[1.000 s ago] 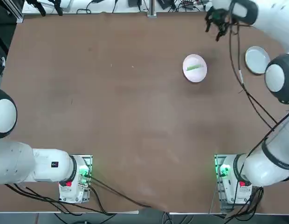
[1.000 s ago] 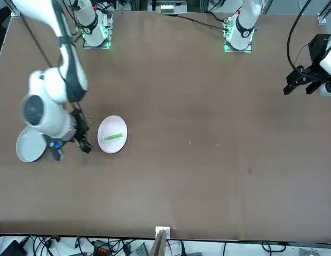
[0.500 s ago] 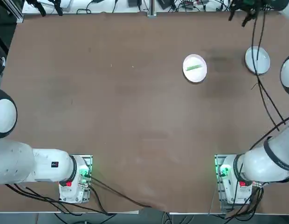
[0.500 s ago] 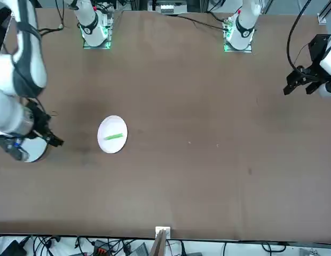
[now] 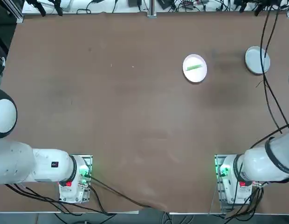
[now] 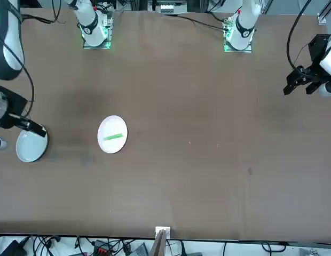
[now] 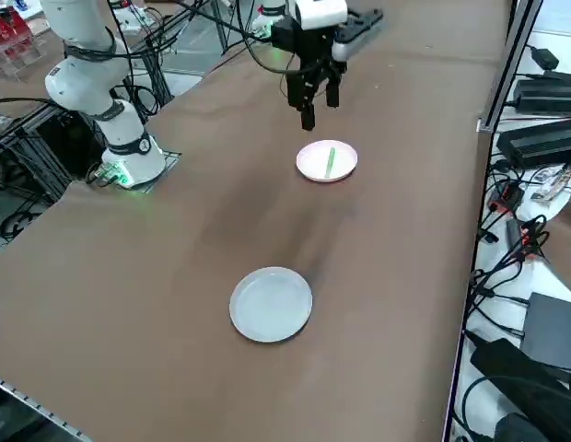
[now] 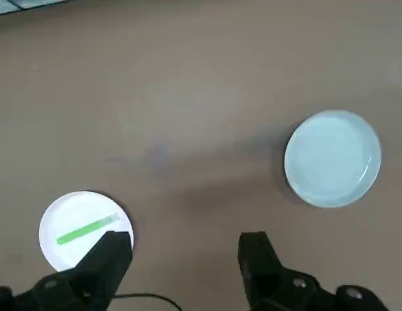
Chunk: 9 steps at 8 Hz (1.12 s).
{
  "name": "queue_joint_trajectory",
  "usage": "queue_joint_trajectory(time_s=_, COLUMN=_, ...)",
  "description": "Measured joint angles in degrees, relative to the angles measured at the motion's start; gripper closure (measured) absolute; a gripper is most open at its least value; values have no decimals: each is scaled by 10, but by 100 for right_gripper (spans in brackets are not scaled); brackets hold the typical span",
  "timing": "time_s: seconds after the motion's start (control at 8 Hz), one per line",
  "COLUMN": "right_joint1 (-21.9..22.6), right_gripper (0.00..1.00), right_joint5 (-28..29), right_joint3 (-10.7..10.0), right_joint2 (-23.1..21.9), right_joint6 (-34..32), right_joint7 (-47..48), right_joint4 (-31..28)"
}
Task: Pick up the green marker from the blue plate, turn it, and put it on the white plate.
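On the brown surface (image 5: 112,116) sit 2 small round plates: 1 bright white plate (image 5: 195,68) and 1 pale grey-blue plate (image 5: 257,60). There is 1 thin bright green marker (image 5: 194,67), lying on the white plate. 1 right gripper (image 8: 185,262) hangs above them, its 2 jaws spread apart and holding nothing.

The table (image 5: 112,116) is covered in a matt brown surface, smooth-looking, with faint scuffs and no shine. The white plate (image 5: 195,74) at upper right of centre in the top view looks smooth and lightly glossy. The blue plate (image 8: 332,159) has a glazed sheen along its rim. The green marker (image 8: 88,229) reads as smooth plastic. The right gripper (image 8: 185,256) is fitted with matt black fingers (image 8: 110,256), plastic by the look.
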Motion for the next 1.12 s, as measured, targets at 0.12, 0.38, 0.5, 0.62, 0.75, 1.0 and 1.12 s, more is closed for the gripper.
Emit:
queue_joint_trajectory(time_s=0.12, right_joint1=0, right_gripper=0, right_joint5=0, right_joint3=0, right_joint2=-12, right_joint6=-1, right_joint7=-14, right_joint4=0)
queue_joint_trajectory(time_s=0.38, right_joint1=0, right_gripper=0, right_joint5=-1, right_joint3=6, right_joint2=-46, right_joint6=-32, right_joint7=-21, right_joint4=-1)
queue_joint_trajectory(time_s=0.5, right_joint1=1, right_gripper=0, right_joint5=-2, right_joint3=8, right_joint2=-73, right_joint6=-63, right_joint7=-34, right_joint4=-9)
queue_joint_trajectory(time_s=0.62, right_joint1=0, right_gripper=0, right_joint5=-2, right_joint3=8, right_joint2=-106, right_joint6=-83, right_joint7=-56, right_joint4=-30)
queue_joint_trajectory(time_s=0.75, right_joint1=0, right_gripper=0, right_joint5=-2, right_joint3=9, right_joint2=-138, right_joint6=-91, right_joint7=-74, right_joint4=-57)
queue_joint_trajectory(time_s=1.0, right_joint1=1, right_gripper=0, right_joint5=-2, right_joint3=19, right_joint2=-183, right_joint6=-117, right_joint7=-100, right_joint4=-94)
queue_joint_trajectory(time_s=1.12, right_joint1=1, right_gripper=0, right_joint5=-2, right_joint3=25, right_joint2=-192, right_joint6=-134, right_joint7=-106, right_joint4=-97)
